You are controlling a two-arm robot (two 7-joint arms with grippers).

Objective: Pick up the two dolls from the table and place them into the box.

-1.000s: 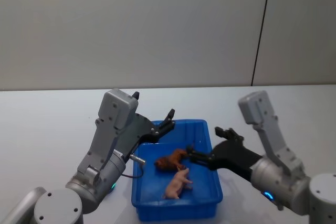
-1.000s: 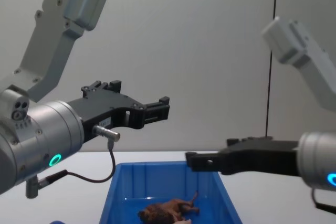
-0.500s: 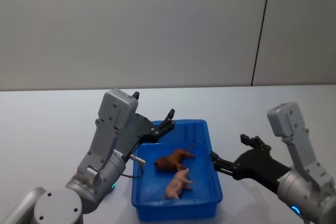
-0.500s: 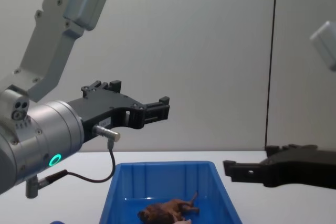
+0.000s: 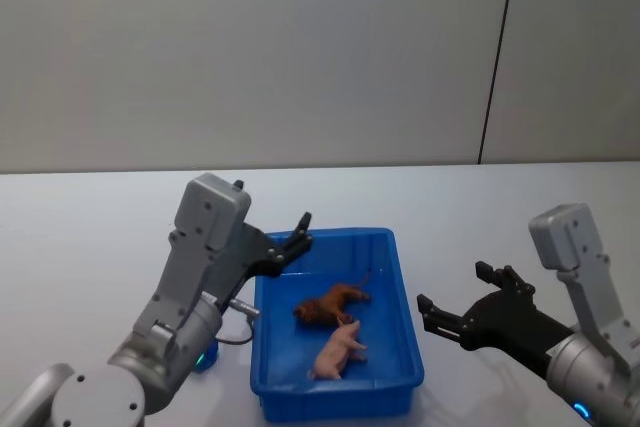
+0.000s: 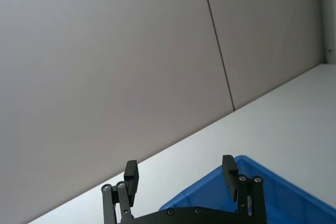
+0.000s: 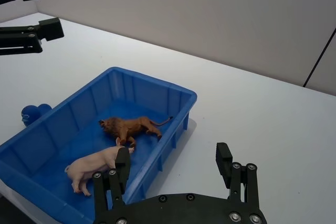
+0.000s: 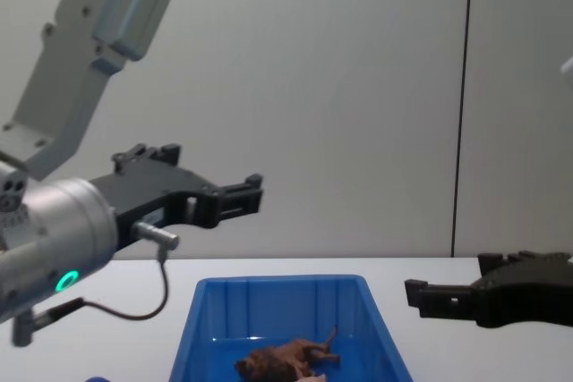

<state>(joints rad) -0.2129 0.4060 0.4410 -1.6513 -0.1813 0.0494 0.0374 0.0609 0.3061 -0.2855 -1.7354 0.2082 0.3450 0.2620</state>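
Two dolls (image 5: 325, 309) inside blue box (image 5: 335, 399)

Brown lion (image 8: 286, 360) — inside blue box (image 8: 269, 309)

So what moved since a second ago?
The open right gripper pulled back rightward off the rectangular bright blue plastic box; the open left gripper drifted slightly left. The shaggy brown lion doll and pale pink pig doll stayed lying inside the box.

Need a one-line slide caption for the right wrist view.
Open right end effector hovers beside the blue box; brown doll and pink doll lie inside.
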